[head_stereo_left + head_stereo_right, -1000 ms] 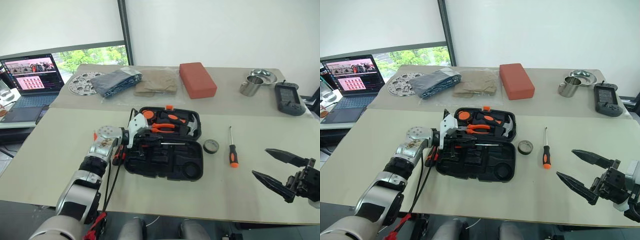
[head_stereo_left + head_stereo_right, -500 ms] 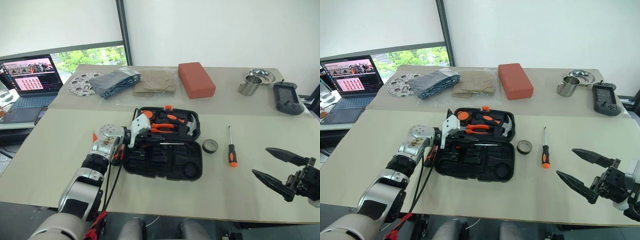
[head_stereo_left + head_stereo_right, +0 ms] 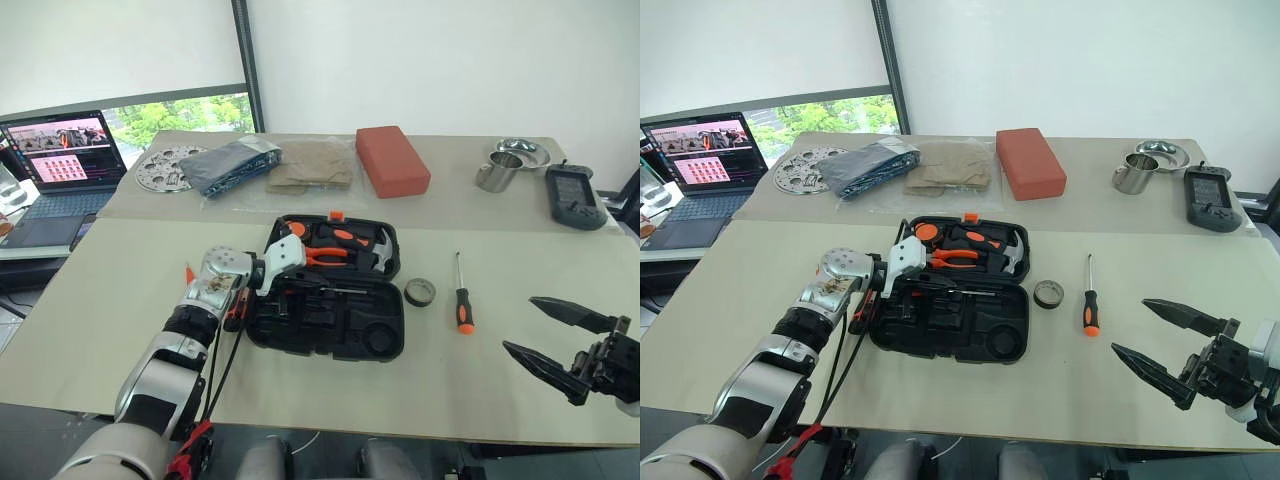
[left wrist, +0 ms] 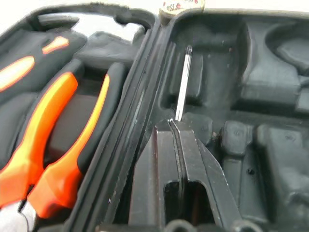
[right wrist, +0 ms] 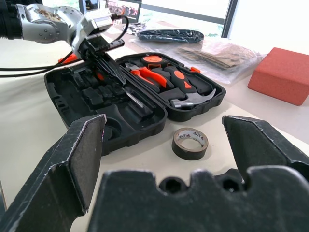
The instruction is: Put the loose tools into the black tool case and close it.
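Thin steel shaft of screwdriver: left gripper shut, empty, beside it over tool case; rigid, slippery, best taken by handle. Right gripper held wide apart, empty.

Bright, even daylight, seemingly from the window; wrist close-ups slightly soft.

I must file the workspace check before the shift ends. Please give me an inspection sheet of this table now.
Surface: beige table, two joined tops.
Job's things: black tool case open; screwdriver and tape roll loose beside it.
Clutter: red-brown block, metal cup, handheld device, plastic bags.
End effectors: left end effector shut, empty, beside a screwdriver shaft inside the case; right end effector open, empty.
Cables: black and red cables along left arm.
Surroundings: laptop, window.
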`<state>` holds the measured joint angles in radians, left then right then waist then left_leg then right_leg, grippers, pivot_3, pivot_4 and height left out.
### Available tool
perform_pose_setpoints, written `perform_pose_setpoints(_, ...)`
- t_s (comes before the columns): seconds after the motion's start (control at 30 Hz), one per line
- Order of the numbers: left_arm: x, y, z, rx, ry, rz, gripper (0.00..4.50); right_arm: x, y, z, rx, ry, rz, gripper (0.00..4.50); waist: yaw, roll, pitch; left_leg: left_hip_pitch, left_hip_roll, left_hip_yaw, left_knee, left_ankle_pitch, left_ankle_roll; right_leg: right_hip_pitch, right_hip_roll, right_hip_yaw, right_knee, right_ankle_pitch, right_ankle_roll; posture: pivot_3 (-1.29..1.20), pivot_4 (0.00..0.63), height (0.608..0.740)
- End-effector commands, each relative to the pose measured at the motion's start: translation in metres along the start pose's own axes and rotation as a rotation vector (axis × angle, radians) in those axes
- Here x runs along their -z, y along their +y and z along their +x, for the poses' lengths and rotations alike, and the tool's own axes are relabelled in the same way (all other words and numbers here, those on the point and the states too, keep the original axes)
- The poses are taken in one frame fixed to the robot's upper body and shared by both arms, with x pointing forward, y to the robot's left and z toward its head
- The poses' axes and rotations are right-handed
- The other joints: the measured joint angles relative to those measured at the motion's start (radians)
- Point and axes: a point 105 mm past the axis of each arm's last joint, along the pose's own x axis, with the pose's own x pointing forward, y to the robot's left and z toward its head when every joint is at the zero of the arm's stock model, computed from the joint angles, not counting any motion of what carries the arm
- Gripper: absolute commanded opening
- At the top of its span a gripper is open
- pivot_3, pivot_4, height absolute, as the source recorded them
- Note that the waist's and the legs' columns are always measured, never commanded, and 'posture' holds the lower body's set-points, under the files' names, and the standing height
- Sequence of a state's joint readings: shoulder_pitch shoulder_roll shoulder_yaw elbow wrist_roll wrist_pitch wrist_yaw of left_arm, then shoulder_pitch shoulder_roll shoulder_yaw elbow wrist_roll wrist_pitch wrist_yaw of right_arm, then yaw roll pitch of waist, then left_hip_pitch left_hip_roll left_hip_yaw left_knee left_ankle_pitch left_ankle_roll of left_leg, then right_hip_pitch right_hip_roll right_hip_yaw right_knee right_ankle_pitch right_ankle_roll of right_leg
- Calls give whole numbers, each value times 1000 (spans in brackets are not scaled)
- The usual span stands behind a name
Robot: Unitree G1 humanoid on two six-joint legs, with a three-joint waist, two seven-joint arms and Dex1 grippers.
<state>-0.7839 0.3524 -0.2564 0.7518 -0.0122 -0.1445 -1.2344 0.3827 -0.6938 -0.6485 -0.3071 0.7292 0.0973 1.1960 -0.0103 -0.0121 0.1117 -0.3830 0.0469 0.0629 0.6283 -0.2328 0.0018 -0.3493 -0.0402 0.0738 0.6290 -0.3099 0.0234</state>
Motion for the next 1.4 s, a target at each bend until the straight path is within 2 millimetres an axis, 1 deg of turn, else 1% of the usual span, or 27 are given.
perform_pose_setpoints(0.03,34,-11,3,25,152,-22,11,-9,0,0,-6,-14,-38,4500,-1,1,0,0,0,0,0,0,0,1,0,0,0,0,0,0,150,740)
perform_pose_setpoints(0.13,40,-15,7,39,175,-13,11,-9,0,-1,-8,-10,-38,4500,-2,1,0,4,0,0,0,1,2,5,0,0,1,-2,4,0,150,740)
perform_pose_setpoints(0.2,38,-13,7,24,165,-9,11,-9,-1,-1,-5,-4,-36,4500,-2,1,0,10,0,0,0,1,2,11,0,0,1,-3,6,0,150,740)
perform_pose_setpoints(0.3,24,0,4,-40,98,-33,11,-4,-3,2,23,29,-26,4500,-2,1,0,14,0,-1,0,1,2,15,-1,0,0,-4,7,0,150,740)
perform_pose_setpoints(0.33,14,4,1,-56,47,-28,11,-2,-5,5,40,39,-16,4500,-2,1,0,14,0,-1,0,1,2,15,-1,0,1,-4,7,0,150,740)
perform_pose_setpoints(0.4,0,8,-5,-72,-20,-21,11,0,-8,9,66,56,-5,4500,-4,1,0,14,0,-2,0,1,2,14,-1,0,1,-4,7,0,150,740)
perform_pose_setpoints(0.47,-24,16,-20,-115,-131,-25,11,10,-18,18,136,123,11,4500,-9,0,0,12,1,-3,0,1,2,11,-1,0,1,-4,6,0,150,740)
perform_pose_setpoints(0.57,-52,22,-39,-176,-257,-4,11,17,-25,29,200,174,28,4500,-10,1,1,8,2,-4,0,1,2,5,0,1,2,0,0,0,150,740)
perform_pose_setpoints(0.6,-60,20,-45,-178,-286,4,259,20,-29,32,228,199,34,4500,-7,2,0,2,1,-4,0,3,2,-3,0,2,3,1,-1,0,150,740)
perform_pose_setpoints(0.63,-65,19,-48,-176,-302,8,519,22,-32,34,248,218,38,4500,-5,2,0,-2,1,-5,0,3,2,-6,0,1,3,1,-1,0,150,740)
perform_pose_setpoints(0.67,-71,16,-53,-165,-316,15,653,24,-36,38,273,244,41,4500,-2,2,0,-2,1,-5,0,3,2,-6,0,1,3,1,-1,0,150,740)
perform_pose_setpoints(0.7,-75,10,-56,-137,-320,24,1074,26,-39,40,295,261,52,4500,-2,3,-1,-2,0,-4,-1,3,2,-6,0,1,2,1,0,0,150,740)
perform_pose_setpoints(0.73,-81,1,-63,-87,-326,30,1498,34,-46,43,343,328,58,4500,-1,3,-1,-2,0,-4,-2,3,2,-6,0,2,1,0,0,0,150,740)
perform_pose_setpoints(0.8,-91,-14,-73,-1,-335,21,2103,45,-53,46,391,442,56,4500,-3,5,-1,-2,0,-4,-2,3,2,-6,0,1,1,0,0,0,150,740)
perform_pose_setpoints(0.9,-99,-31,-85,90,-313,-1,3129,53,-52,54,378,517,121,4500,-1,5,-1,-2,0,-4,-2,3,2,-6,0,1,0,0,-1,0,150,740)
perform_pose_setpoints(0.93,-101,-35,-88,104,-308,-6,3557,55,-51,57,379,532,158,4500,1,5,-1,-3,0,-4,-2,3,2,-6,0,1,0,0,-1,0,150,740)
perform_pose_setpoints(1.0,-105,-40,-92,122,-303,-10,4225,58,-46,64,383,561,224,4500,2,4,0,-2,-1,-4,-2,3,2,-5,0,1,0,0,-1,0,150,740)
perform_pose_setpoints(1.03,-106,-42,-94,126,-301,-11,4458,60,-44,67,389,581,251,4500,1,3,0,-3,0,-5,-2,3,2,-5,0,1,0,0,-1,0,150,740)
perform_pose_setpoints(1.1,-108,-44,-95,130,-297,-14,4458,64,-43,69,409,628,266,4500,-3,3,1,-3,0,-5,-1,4,2,-5,1,1,0,0,-1,0,150,740)
perform_pose_setpoints(1.17,-107,-47,-96,140,-280,-18,4458,68,-47,69,444,667,260,4500,-3,3,1,-2,-1,-7,-1,4,2,-5,1,2,0,0,-1,0,150,740)
perform_pose_setpoints(1.27,-104,-50,-97,151,-248,-24,4458,72,-48,72,472,684,286,4500,-3,3,1,-3,0,-8,-1,4,2,-5,1,2,0,0,-1,0,150,740)
perform_pose_setpoints(1.33,-102,-51,-99,149,-224,-28,4500,74,-48,74,477,692,291,3977,-5,3,1,-3,0,-8,-2,4,2,-6,1,2,0,0,-1,0,150,740)
perform_pose_setpoints(1.37,-102,-51,-100,146,-210,-30,4500,75,-50,74,486,697,286,3812,-5,3,1,-3,0,-8,-2,4,2,-6,2,2,0,0,-1,0,150,740)
perform_pose_setpoints(1.4,-100,-51,-101,144,-193,-30,4500,76,-50,74,491,704,280,3441,-4,3,1,-3,0,-8,-2,4,2,-6,2,2,0,0,-1,0,150,740)
